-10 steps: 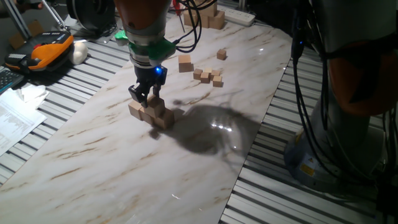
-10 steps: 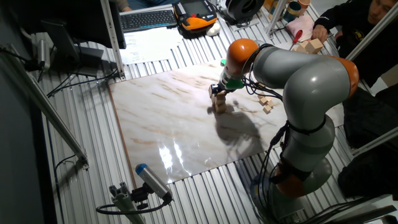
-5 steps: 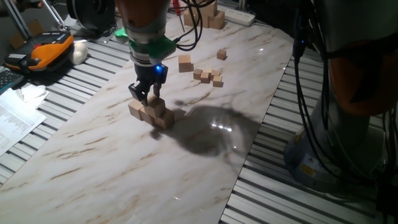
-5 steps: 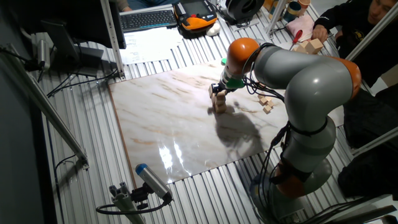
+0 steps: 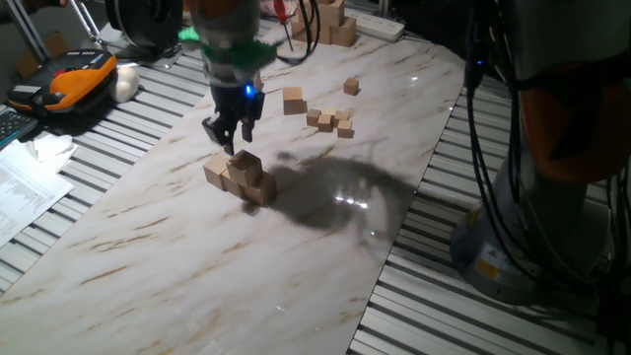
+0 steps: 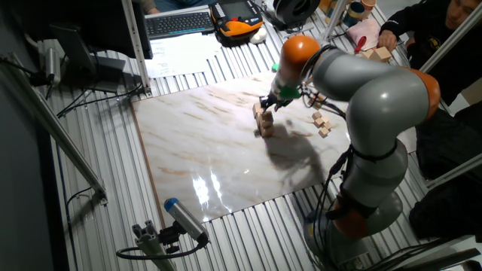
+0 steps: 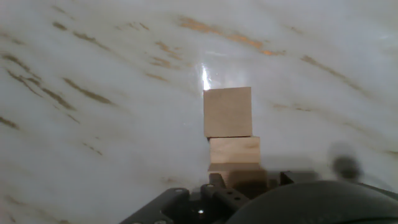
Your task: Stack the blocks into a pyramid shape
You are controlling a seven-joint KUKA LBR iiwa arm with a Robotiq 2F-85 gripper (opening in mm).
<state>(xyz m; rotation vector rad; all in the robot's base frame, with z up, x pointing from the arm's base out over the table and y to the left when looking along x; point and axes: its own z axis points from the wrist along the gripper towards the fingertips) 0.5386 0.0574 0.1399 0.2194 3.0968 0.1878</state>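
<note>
One fixed view: end effector (image 5: 231, 139) hangs just above the blocks (image 5: 240, 177), fingers apart, nothing between them, clear of the top block. Blocks sit mid-left on the marble counter (image 5: 177, 276) as a stepped stack: a row on the slab, one on top. Exact count in the row can't be told from here. Small cubes (image 5: 331, 121) lie scattered far right of the stack, one bigger loose cube (image 5: 293, 100) beside them. A pile of wooden blocks (image 5: 328, 24) at the far edge.

Other fixed view: end effector (image 6: 269, 103) sits just above and right of the blocks (image 6: 263, 122), not touching. Arm (image 6: 361, 83) arches over the counter's right side. Small cubes (image 6: 322, 124) right of the stack.

Hand view: blocks (image 7: 229, 112) appear in a line running away from the camera, centred, on the counter (image 7: 93, 93). Fingers barely show at the bottom edge; opening not readable here.
</note>
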